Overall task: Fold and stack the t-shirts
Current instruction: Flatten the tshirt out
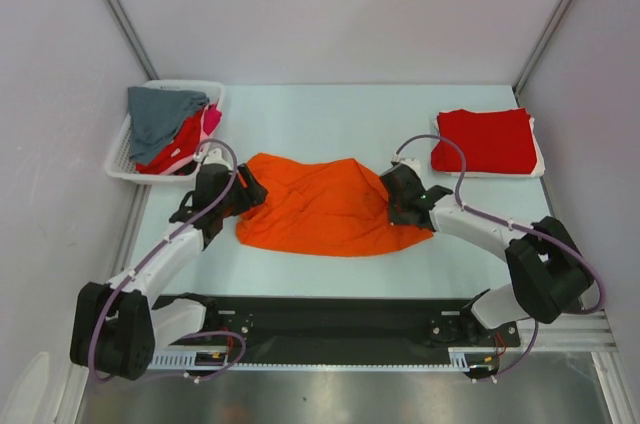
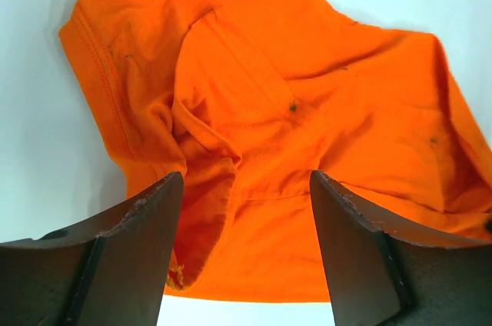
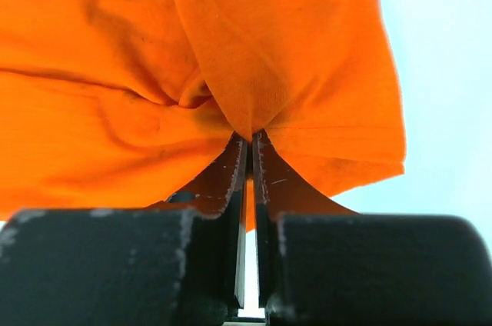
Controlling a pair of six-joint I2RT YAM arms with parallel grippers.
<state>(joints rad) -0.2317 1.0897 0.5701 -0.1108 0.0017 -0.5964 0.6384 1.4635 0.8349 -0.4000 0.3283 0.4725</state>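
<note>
The orange tee (image 1: 330,206) lies crumpled across the middle of the tabletop (image 1: 320,109), with one arm at each end. The right hand (image 3: 250,138) is closed tight on the tee's right edge. Its wrist view shows the two fingers pressed almost together, a pleat of orange cloth nipped at their tips. That grip looks meant to anchor or lift this end so the cloth can be pulled flat.

The left hand (image 2: 246,180) is spread wide at the tee's left end and holds nothing. Its fingers stand either side of a rumpled seam fold, with the cloth lying between and beyond them. I judge it is lined up to close on that bunched edge, so the pair would have a hold at both ends for stretching the tee out before any fold.

A red tee (image 1: 483,139) rests folded flat at the far right of the tabletop, well apart from the orange one, presumably as the start of the stack. The basket (image 1: 120,159) at the far left holds a grey tee (image 1: 160,112) heaped over red and pink cloth (image 1: 190,139).

The task seems early: one tee done, one gripped but unfolded, several to come. The risk is the left hand catching only one layer, which would twist the tee when it is spread.
</note>
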